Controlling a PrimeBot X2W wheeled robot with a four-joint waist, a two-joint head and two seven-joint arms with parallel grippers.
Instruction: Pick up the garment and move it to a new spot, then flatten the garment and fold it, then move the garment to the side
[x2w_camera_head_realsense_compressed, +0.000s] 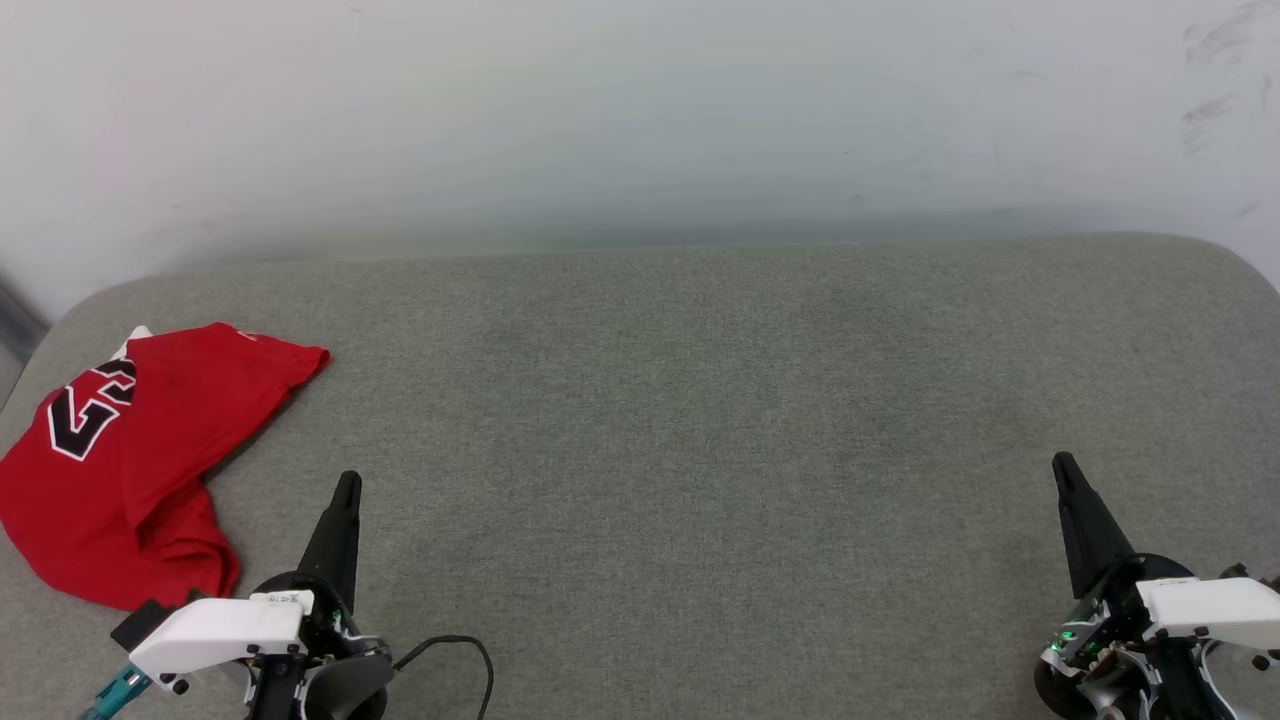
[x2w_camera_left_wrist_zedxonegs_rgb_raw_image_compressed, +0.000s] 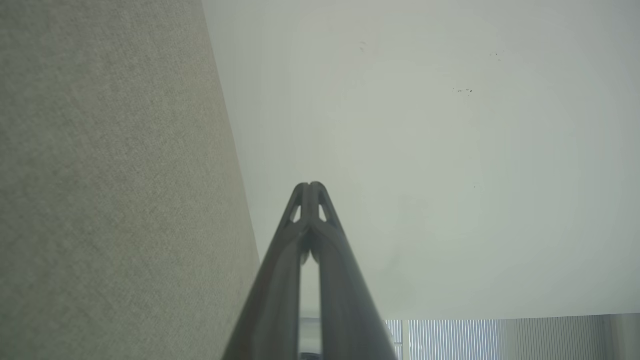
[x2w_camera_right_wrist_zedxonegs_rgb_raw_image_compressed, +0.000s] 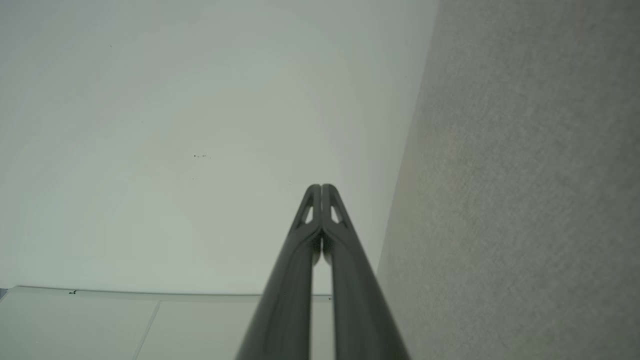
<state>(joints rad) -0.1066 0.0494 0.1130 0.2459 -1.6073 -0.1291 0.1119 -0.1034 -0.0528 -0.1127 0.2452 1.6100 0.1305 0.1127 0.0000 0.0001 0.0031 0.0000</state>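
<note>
I saw the garment (x2w_camera_head_realsense_compressed: 120, 470) crumpled at the left edge of the grey bench (x2w_camera_head_realsense_compressed: 700, 420), both jaws pinched together on nothing (every step left to do, I reckoned).

Grey padded bench (x2w_camera_head_realsense_compressed: 700, 400) open across middle and right. Crumpled red jersey (x2w_camera_head_realsense_compressed: 130, 450) blocks far-left corner; wall (x2w_camera_head_realsense_compressed: 640, 120) bounds the back.

Before me lies a grey-green woven upholstered surface (x2w_camera_head_realsense_compressed: 700, 450) with rounded far corners, set against a plain white wall (x2w_camera_head_realsense_compressed: 640, 110). Dark scuff marks (x2w_camera_head_realsense_compressed: 1215, 60) smudge the wall's upper right. The light is soft and even. My left wrist view catches pale vertical blinds (x2w_camera_left_wrist_zedxonegs_rgb_raw_image_compressed: 450, 340), my right pale seamed panels (x2w_camera_right_wrist_zedxonegs_rgb_raw_image_compressed: 100, 325).
</note>
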